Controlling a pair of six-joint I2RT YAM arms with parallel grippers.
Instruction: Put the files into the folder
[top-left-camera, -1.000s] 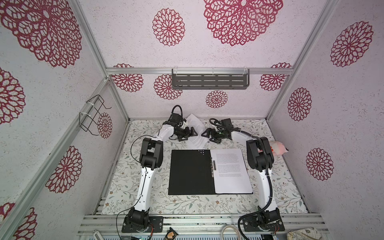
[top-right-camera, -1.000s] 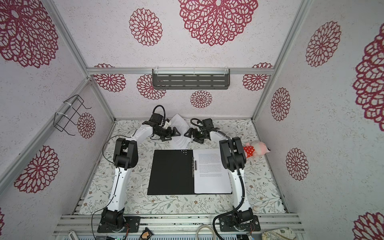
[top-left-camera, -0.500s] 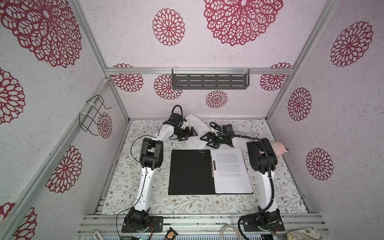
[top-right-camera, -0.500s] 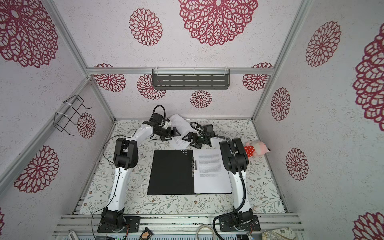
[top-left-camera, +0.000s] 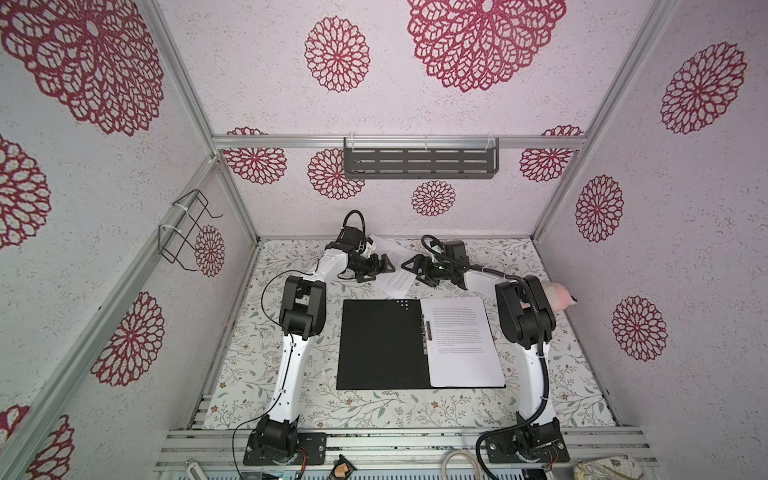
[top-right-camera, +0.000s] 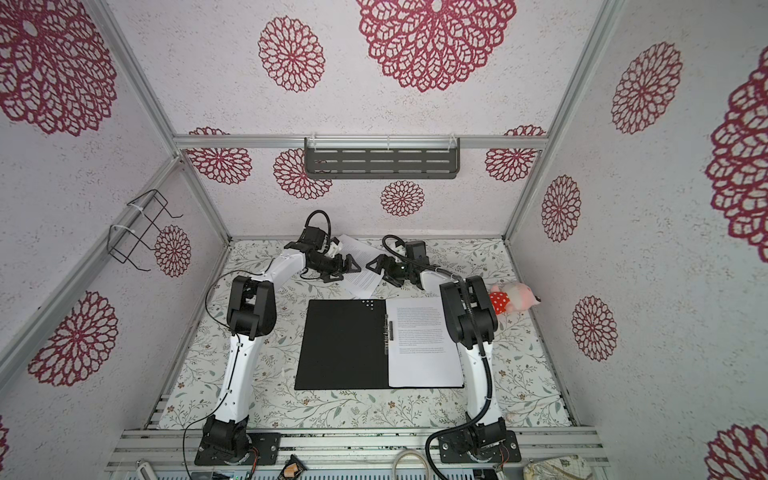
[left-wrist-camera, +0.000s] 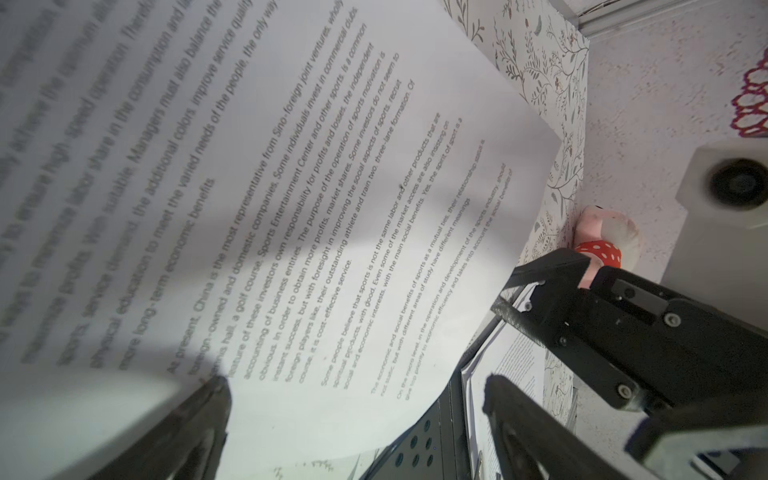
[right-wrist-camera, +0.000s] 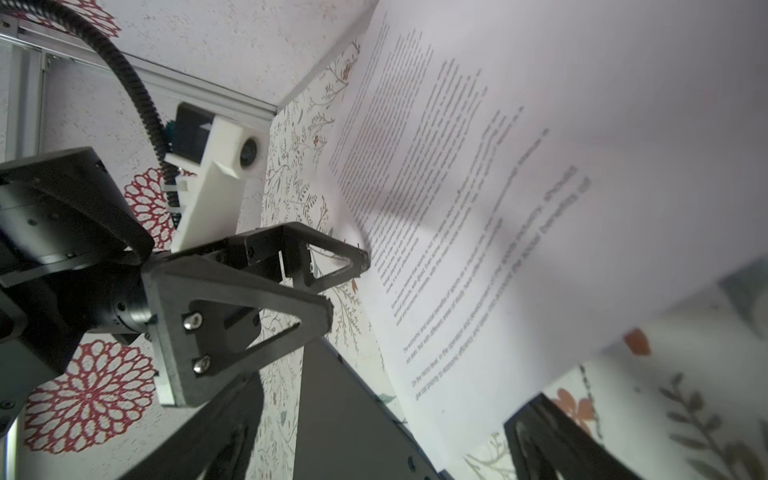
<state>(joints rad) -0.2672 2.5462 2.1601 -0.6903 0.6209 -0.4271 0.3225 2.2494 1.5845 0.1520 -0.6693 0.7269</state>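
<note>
**Top views: folder (top-left-camera: 382, 345) open on the surface (top-left-camera: 249, 374), loose sheet (top-left-camera: 395, 276) just beyond it**

Both top views show the whole folder lying flat, black inside up, with the metal clip (top-left-camera: 425, 336) along the spine. They place the loose sheet just past the folder's far edge, between the ends of the two arms. They are too small to show whether it lies flat. The wrist views settle that: the sheet is bowed and partly raised, and its print is readable. In a top view a plush toy (top-right-camera: 513, 297) lies beside the right arm, against the right wall.

The left fingers (left-wrist-camera: 199, 428) stand wide apart and clamp nothing. The loose sheet spans the gap ahead of them. In the right wrist view one left tip sits at the sheet's edge; contact cannot be confirmed.

The right fingers (right-wrist-camera: 552, 440) are also well apart. A corner of the loose sheet reaches into the gap between them, and it is not pinched.

The folder's left half is bare. Its right half carries a filed sheet (top-left-camera: 461, 345) of printed text, squared to the cover. The left wrist view shows layered white edges there, near the clip.
</note>
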